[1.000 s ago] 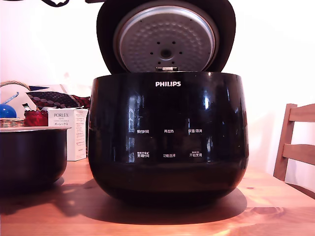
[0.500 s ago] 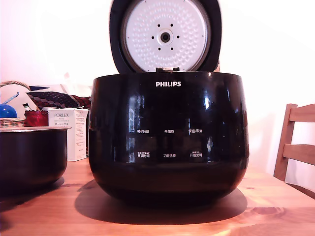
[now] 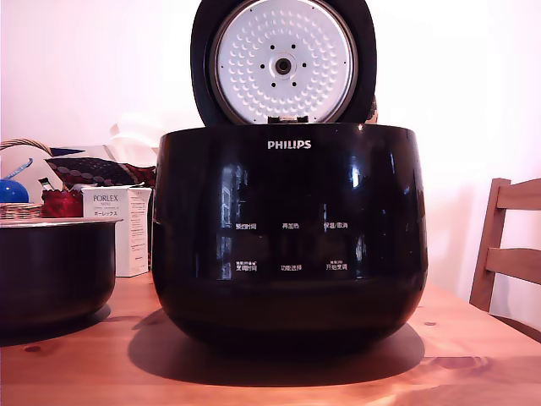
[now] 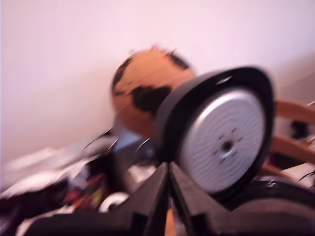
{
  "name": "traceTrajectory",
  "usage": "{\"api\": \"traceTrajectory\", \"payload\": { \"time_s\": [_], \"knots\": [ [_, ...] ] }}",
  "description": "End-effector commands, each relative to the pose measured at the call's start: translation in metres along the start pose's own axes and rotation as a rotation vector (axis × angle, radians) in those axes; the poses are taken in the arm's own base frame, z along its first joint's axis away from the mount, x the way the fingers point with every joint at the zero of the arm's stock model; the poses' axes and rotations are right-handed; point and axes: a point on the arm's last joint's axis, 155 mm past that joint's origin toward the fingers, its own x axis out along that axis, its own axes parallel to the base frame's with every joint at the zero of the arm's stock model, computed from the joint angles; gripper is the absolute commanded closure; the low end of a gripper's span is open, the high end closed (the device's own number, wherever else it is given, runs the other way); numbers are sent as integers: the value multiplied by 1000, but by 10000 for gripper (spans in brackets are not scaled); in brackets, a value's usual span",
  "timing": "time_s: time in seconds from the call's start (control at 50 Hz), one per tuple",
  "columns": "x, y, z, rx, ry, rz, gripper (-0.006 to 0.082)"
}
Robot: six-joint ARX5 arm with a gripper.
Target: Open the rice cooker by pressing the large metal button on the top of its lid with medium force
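The cooker (image 3: 289,233) sits mid-table with its lid (image 3: 283,62) standing upright and open at the far side, dimpled disc facing us, while the gripper (image 4: 169,191) shows fingers pressed together, holding nothing.

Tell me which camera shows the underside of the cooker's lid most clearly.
The exterior view. There the lid stands upright and sharp above the rice cooker, its dimpled silver disc and central hole facing the camera. The wrist view shows the same disc from an angle and motion-blurred, beyond the closed jaws.
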Motion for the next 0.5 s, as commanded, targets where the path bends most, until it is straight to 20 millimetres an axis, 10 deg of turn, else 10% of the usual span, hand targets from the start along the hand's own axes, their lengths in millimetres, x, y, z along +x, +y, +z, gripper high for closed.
{"api": "traceTrajectory", "payload": {
  "time_s": [0.0,0.48],
  "knots": [
    [-1,7,-14,-1,36,28,787],
    [-19,41,-11,15,32,144,787]
  ]
}}
